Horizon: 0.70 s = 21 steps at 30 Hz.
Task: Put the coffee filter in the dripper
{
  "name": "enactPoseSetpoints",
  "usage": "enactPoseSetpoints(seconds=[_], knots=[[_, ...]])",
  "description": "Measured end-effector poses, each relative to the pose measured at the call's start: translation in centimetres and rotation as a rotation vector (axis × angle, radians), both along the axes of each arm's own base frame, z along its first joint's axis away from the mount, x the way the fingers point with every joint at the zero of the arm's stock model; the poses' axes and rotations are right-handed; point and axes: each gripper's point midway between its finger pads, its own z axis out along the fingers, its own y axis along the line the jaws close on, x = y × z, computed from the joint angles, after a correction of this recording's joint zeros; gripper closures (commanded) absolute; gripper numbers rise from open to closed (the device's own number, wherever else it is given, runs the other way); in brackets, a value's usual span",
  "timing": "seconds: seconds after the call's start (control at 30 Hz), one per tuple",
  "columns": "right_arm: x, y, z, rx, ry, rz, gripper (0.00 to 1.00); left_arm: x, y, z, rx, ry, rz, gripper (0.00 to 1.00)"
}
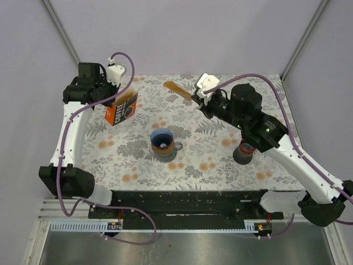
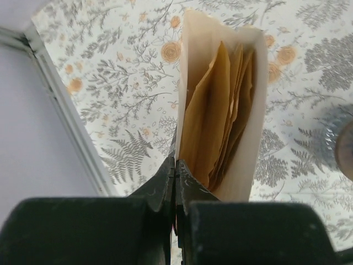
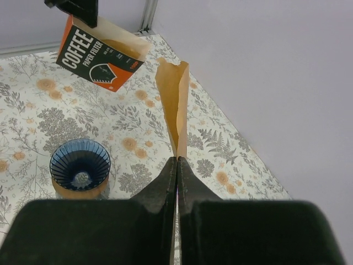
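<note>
Over the far side of the table (image 1: 216,161), the right gripper (image 3: 176,160) is pressed together on the lower tip of a brown filter (image 3: 172,99), held in the air. The left gripper (image 2: 175,163) is clamped on one wall of the box (image 2: 260,110), which hangs tilted. The left wrist view looks inside it, at more brown filters (image 2: 215,121). Only the right wrist view lets the print be read: "COFFEE PAPER FILTER". The blue dripper (image 1: 163,138) sits on a mug (image 1: 177,146) at mid-table, well apart from the held filter.
</note>
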Motion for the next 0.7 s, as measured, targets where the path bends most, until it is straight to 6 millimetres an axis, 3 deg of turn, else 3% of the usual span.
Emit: enactPoseSetpoints(seconds=[0.1,0.2,0.33,0.6,0.7], knots=[[0.1,0.3,-0.3,0.009,0.006,0.002,1.00,1.4,1.9,-3.5,-0.067,0.033,0.077,1.00],[0.3,0.7,-1.2,0.006,0.025,0.010,1.00,2.4,3.6,-8.4,-0.125,0.045,0.145,1.00],[0.4,1.7,-2.2,0.003,0.055,0.038,1.00,2.4,2.9,-13.0,-0.215,0.066,0.163,1.00],[-0.1,2.8,-3.1,0.005,0.091,0.092,1.00,4.9,1.3,-14.2,-0.322,-0.073,0.128,1.00],[-0.2,2.9,-3.1,0.006,0.094,0.105,1.00,5.2,1.0,-14.3,-0.330,-0.097,0.104,0.91]])
